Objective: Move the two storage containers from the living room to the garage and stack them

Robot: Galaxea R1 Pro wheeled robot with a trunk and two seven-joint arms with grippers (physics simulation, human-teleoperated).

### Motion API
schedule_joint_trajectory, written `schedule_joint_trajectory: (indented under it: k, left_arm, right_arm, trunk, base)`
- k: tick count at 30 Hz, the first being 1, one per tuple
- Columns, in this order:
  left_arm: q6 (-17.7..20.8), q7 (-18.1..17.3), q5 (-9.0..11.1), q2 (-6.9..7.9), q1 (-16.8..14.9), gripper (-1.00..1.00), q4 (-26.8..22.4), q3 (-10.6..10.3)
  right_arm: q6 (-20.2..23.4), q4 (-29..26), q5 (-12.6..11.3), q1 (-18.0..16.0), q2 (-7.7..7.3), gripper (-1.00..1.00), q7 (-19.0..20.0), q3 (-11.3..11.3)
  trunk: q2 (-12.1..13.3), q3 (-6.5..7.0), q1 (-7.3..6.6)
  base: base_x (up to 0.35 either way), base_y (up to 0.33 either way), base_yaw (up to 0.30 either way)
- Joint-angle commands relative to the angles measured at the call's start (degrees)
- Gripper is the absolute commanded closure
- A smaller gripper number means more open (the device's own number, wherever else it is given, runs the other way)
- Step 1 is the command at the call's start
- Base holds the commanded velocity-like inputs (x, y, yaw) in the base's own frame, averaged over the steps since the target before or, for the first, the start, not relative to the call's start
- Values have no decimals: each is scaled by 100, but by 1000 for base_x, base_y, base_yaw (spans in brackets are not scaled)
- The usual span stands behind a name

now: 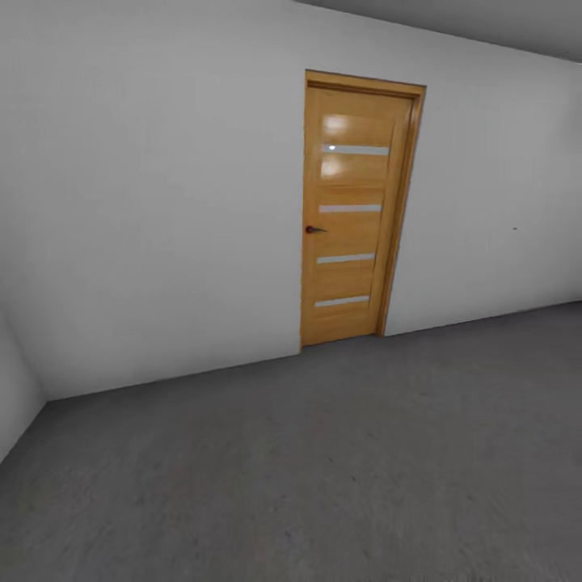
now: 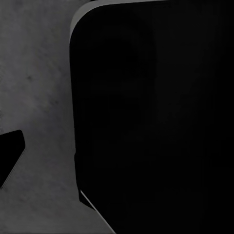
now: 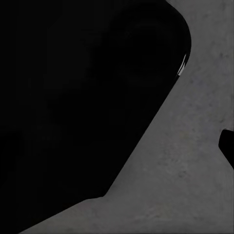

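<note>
I am in the garage, facing a plain white wall (image 1: 145, 202) across the dark grey speckled floor (image 1: 323, 469). The two storage containers and the living room are out of view. In the left wrist view a black fingertip (image 2: 9, 158) pokes in at the edge over the concrete floor (image 2: 39, 87), beside a large dark rounded part of my own body (image 2: 156, 122). The right wrist view shows the same: a dark body panel (image 3: 73, 97), grey floor (image 3: 195, 170) and a sliver of black fingertip (image 3: 228, 146). I see nothing held.
An orange-brown wooden door (image 1: 356, 210) with narrow glass strips and a small handle (image 1: 314, 229) stands shut in the far wall. A second white wall (image 1: 12, 388) meets it at the left corner. The concrete floor stretches from me to both walls.
</note>
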Motion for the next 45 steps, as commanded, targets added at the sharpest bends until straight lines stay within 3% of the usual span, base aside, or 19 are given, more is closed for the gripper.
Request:
schedule_joint_trajectory:
  k: [1, 26, 45]
  left_arm:
    - [-3, -1, 4, 0, -1, -100, -2, 3]
    - [-3, -1, 33, 7, -1, -100, -2, 11]
    - [28, 20, 47, 20, -1, -100, -2, 18]
  right_arm:
    - [-7, 0, -54, -1, 0, -100, -2, 47]
    - [-7, 0, -54, -1, 0, -100, 2, 47]
    - [-10, 0, -50, -1, 2, -100, 2, 55]
  trunk:
    - [-2, -4, 0]
    - [-2, -4, 0]
    - [-2, -4, 0]
  base:
    - [0, 0, -282]
    - [12, 0, -282]
    - [286, 0, -65]
